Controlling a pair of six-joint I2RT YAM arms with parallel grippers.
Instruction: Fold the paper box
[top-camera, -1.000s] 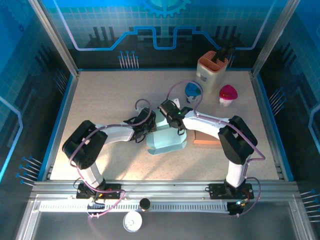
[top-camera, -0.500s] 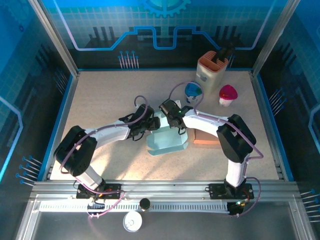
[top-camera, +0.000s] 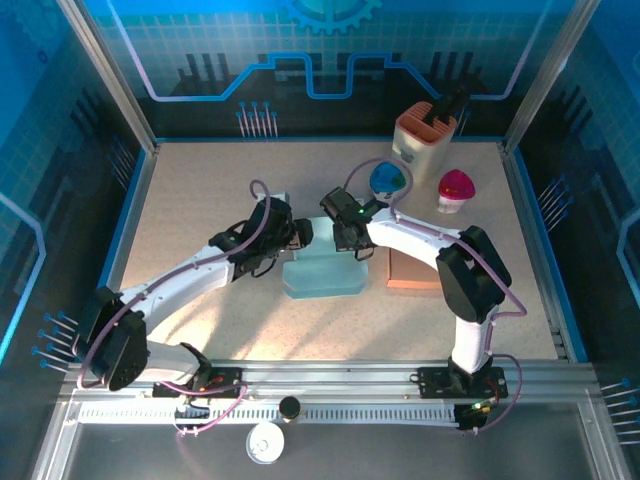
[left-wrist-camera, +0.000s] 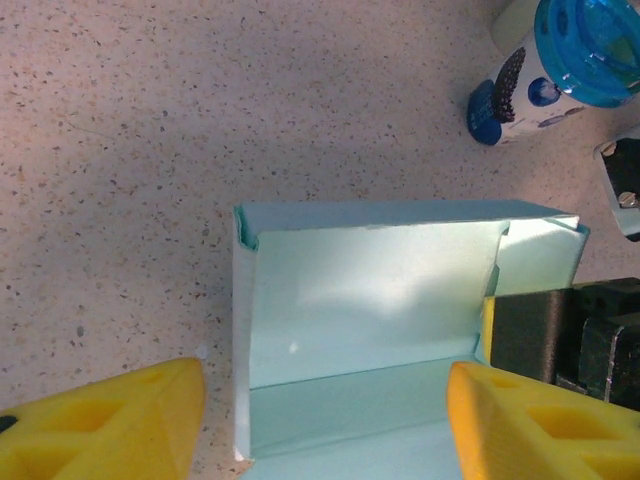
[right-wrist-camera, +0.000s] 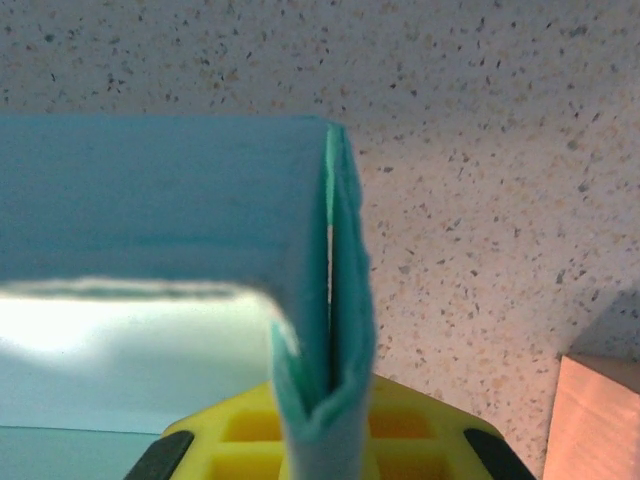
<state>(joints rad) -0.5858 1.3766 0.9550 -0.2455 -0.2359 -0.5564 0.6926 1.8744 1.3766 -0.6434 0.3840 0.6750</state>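
The step in hand seems to be the raising and fixing of the side walls of the paper box (top-camera: 325, 278). The box lies on the table (top-camera: 200, 200) near its middle, between the two grippers.

On the left, the left gripper (top-camera: 292, 234) hangs over the far left part of the box. Its yellow fingers (left-wrist-camera: 120, 425) are spread wide, one outside the left wall and one over the inside of the box in the left wrist view, and they hold nothing. On the right, the right gripper (top-camera: 350, 238) is at the far right corner. In the right wrist view it is closed on the right wall of the box, where the paper is doubled over itself into a narrow fold.

I judge that the next move calls for the left gripper to come down on the left wall, near the corner where a small tab is turned in. It should press that side into place while the right gripper gives the hold on the other side. The paper looks thin, so a hard or fast squeeze could crush the wall instead of folding it.

The box is of pale blue-green card and shines bright inside under the light. Its bottom lies flat. The far wall stands upright, the left wall shows as a thin edge, and a flap stands at the right end. Just to the right of the box lies a wooden block (top-camera: 410, 272), so there is little free room on that side.
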